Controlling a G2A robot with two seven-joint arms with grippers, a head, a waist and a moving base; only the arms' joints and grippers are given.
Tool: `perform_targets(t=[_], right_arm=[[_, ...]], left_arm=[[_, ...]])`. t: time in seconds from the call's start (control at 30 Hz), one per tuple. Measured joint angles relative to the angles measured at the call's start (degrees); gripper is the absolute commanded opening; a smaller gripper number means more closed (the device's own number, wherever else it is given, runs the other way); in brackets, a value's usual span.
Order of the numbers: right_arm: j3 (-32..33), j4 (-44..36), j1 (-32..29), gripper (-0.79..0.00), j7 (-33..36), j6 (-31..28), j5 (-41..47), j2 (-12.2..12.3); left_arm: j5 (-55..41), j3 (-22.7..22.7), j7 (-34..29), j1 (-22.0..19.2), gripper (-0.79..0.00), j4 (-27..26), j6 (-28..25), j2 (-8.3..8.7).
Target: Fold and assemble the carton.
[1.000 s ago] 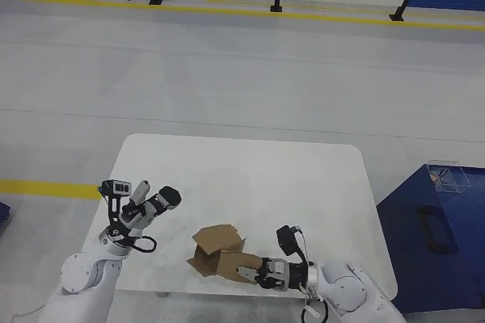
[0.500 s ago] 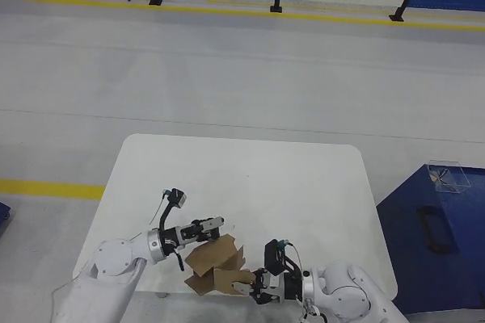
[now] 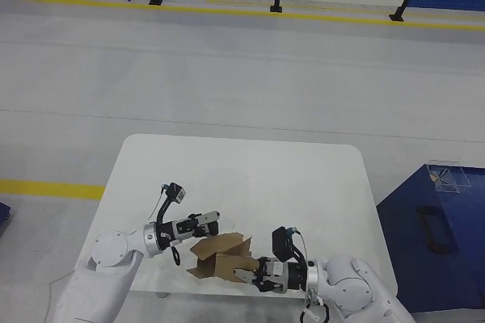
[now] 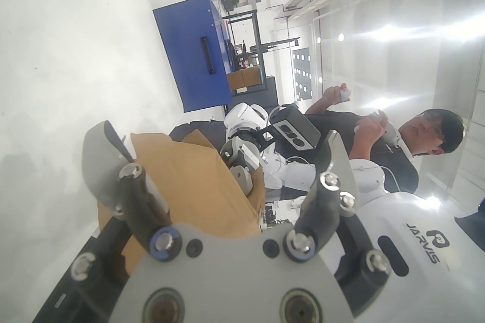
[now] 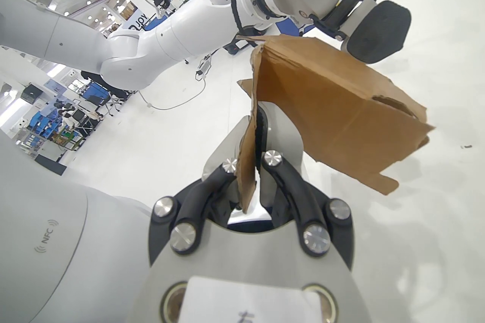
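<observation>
Carton (image 3: 218,258), top view: it is lying near the near edge of the table (image 3: 242,169), between the two arms. The left gripper (image 3: 208,219), a second ago raised well apart to the left, is now hovering just beside the carton's upper left edge, so two-handed folding is becoming possible. The carton's long axis is running roughly left to right, with its loose flaps pointing up and away. Left wrist view: the left gripper (image 4: 218,139) is standing wide open around the carton's edge, gripping nothing. Right wrist view: the right gripper (image 5: 257,135) is pinching one flap, which is standing edge-on between its narrowed jaws.
</observation>
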Motion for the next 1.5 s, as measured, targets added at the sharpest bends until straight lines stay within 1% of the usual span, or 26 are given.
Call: perform_targets(t=[0.23, 0.3, 0.37, 0.43, 0.53, 0.63, 0.8, 0.9, 1.0, 1.07, 1.13, 1.23, 1.27, 1.4, 1.5], right_arm=[[0.0, 0.0, 0.0, -0.785, 0.0, 0.0, 0.0, 0.0], [0.0, -0.2, 0.0, -0.785, -0.3, 0.4, -0.1, 0.0], [0.1, -0.6, -0.1, -0.785, -0.8, 1.3, 0.1, 0.0], [0.4, -0.9, -0.1, -0.785, -0.7, 1.6, 0.7, 0.2], [1.1, -1.3, -0.1, -0.785, 0.2, 1.7, 1.9, 0.5], [2.1, -1.6, -0.1, -0.785, 1.1, 2.0, 2.8, 0.9], [4.4, -1.7, -0.2, -0.785, 3.4, 2.9, 5.6, 1.6], [5.5, -1.2, 0.0, -0.785, 6.2, 4.5, 9.6, 2.1], [6.3, 0.0, 0.7, -0.785, 9.9, 7.0, 16.0, 2.5], [6.9, 1.2, 1.5, -0.785, 13.0, 8.7, 21.0, 2.8], [7.5, 2.1, 2.2, -0.785, 15.2, 10.1, 22.8, 3.1], [7.7, 2.4, 2.7, -0.785, 17.5, 12.1, 23.0, 3.4], [7.5, 2.3, 2.9, -0.785, 18.3, 12.6, 22.7, 3.5], [6.6, 1.6, 3.1, -0.785, 19.4, 13.4, 21.6, 3.6], [6.0, 1.6, 3.2, -0.785, 19.2, 13.8, 22.3, 3.6]], left_arm=[[0.1, 0.0, 0.1, 0.0, 0.0, 0.0, 0.0, 0.0], [2.7, -0.1, 2.5, 0.6, 0.0, -1.0, -0.8, 0.13], [8.7, 0.7, 6.5, 1.8, 0.0, -2.9, -1.0, 0.23], [10.8, 1.3, 6.6, 2.3, 0.0, -4.0, -0.2, 0.28], [9.8, 0.9, 6.8, 2.8, 0.0, -4.6, -0.2, 0.46], [8.9, -1.0, 8.8, 3.9, 0.0, -5.4, -1.2, 0.77], [13.8, -6.4, 12.6, 6.6, 0.0, -9.2, -0.8, 1.89], [19.0, -9.5, 13.8, 8.5, 0.0, -12.5, 0.4, 2.66], [25.6, -11.1, 15.6, 11.1, 0.0, -16.3, 0.9, 3.22], [27.9, -11.2, 14.2, 12.8, 0.0, -18.5, 0.8, 3.51], [31.1, -11.1, 13.0, 13.7, 0.0, -20.1, 1.6, 3.8], [40.9, -9.2, 13.8, 14.8, 0.0, -22.7, 5.2, 4.02], [43.9, -7.9, 14.1, 15.0, 0.0, -23.3, 6.7, 3.99], [47.4, -4.6, 13.0, 13.9, 0.0, -22.9, 9.7, 3.84], [50.6, -2.1, 13.5, 13.1, 0.0, -22.3, 11.6, 3.67]])
